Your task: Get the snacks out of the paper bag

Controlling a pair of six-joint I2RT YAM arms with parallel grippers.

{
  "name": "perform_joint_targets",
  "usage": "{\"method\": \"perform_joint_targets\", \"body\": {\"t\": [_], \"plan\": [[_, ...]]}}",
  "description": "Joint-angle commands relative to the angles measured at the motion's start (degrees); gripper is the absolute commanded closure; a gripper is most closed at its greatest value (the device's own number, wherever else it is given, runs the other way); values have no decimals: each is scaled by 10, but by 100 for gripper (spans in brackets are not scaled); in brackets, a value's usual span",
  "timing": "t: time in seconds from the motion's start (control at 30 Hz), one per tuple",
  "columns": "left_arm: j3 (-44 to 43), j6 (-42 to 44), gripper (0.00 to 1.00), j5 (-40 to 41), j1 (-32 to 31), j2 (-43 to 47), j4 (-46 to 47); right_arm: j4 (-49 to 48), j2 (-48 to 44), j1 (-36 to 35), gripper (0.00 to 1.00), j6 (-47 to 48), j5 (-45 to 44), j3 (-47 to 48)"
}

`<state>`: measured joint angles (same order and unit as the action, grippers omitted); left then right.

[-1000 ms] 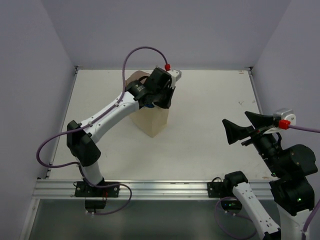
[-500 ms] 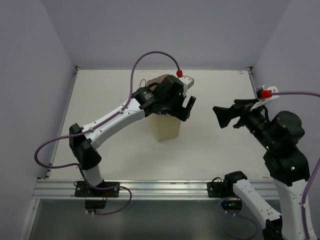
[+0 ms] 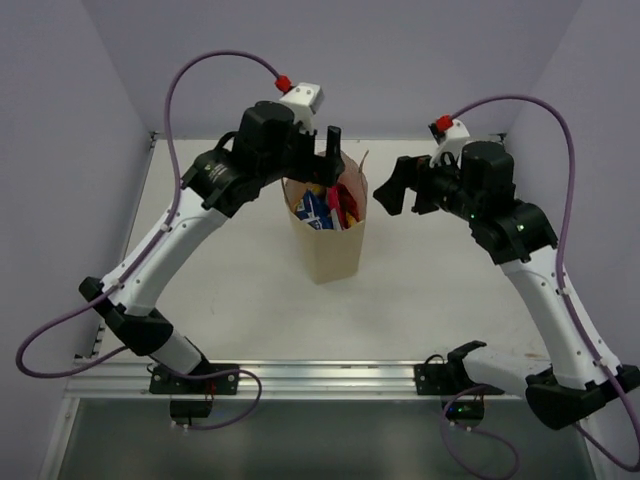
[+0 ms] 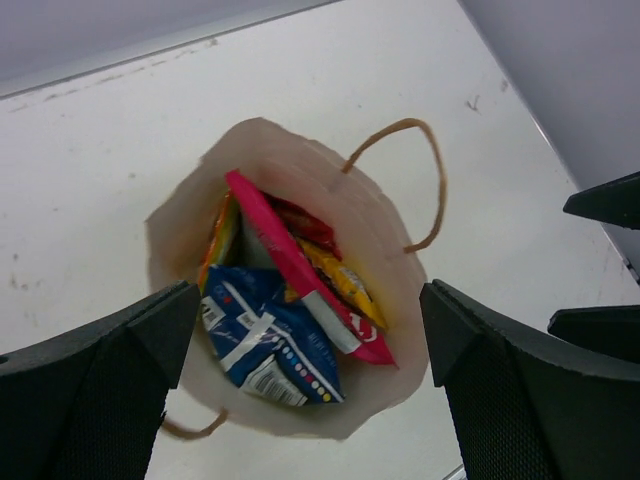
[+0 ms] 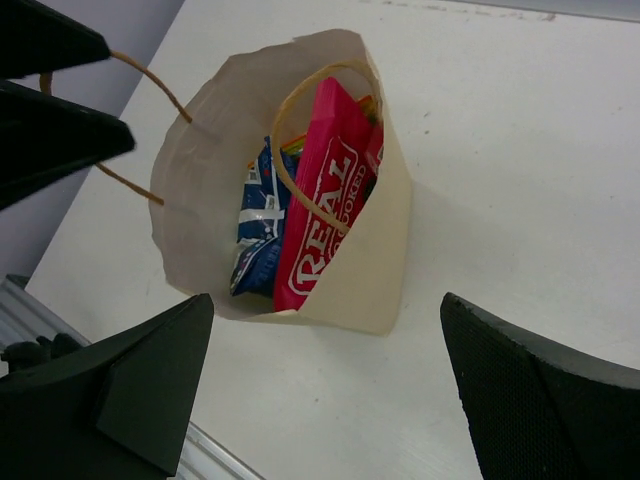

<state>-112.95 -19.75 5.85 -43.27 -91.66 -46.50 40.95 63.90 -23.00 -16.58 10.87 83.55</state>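
Left gripper (image 4: 308, 310) has risen and right gripper (image 5: 325, 305) has come down near the paper bag (image 3: 335, 255), both open.

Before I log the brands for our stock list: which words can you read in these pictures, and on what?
"REAL": big white letters on the magenta pouch standing in the paper bag.
"OOKED": smaller white letters beside that, same pouch; the start of the word is not clear.
Blue bag: white print, too blurred to read.
Yellow packet: nothing readable.
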Motion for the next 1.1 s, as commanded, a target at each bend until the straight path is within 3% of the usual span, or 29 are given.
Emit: {"method": "perform_joint_targets", "body": {"t": [0.0, 0.23, 0.43, 0.67, 1.07], "plan": [[48, 9, 0, 22, 27, 75, 26, 18, 46, -39, 2, -24, -57, 49], [245, 2, 0, 99, 45, 248, 34, 8, 136, -58, 9, -35, -88, 50], [346, -21, 0, 131, 45, 366, 25, -17, 200, -64, 19, -41, -105, 63], [359, -26, 0, 147, 45, 410, -6, -31, 250, -68, 33, -44, -143, 85], [369, -23, 0, 135, 45, 400, 1, -51, 272, -88, 60, -27, -172, 83]]}}
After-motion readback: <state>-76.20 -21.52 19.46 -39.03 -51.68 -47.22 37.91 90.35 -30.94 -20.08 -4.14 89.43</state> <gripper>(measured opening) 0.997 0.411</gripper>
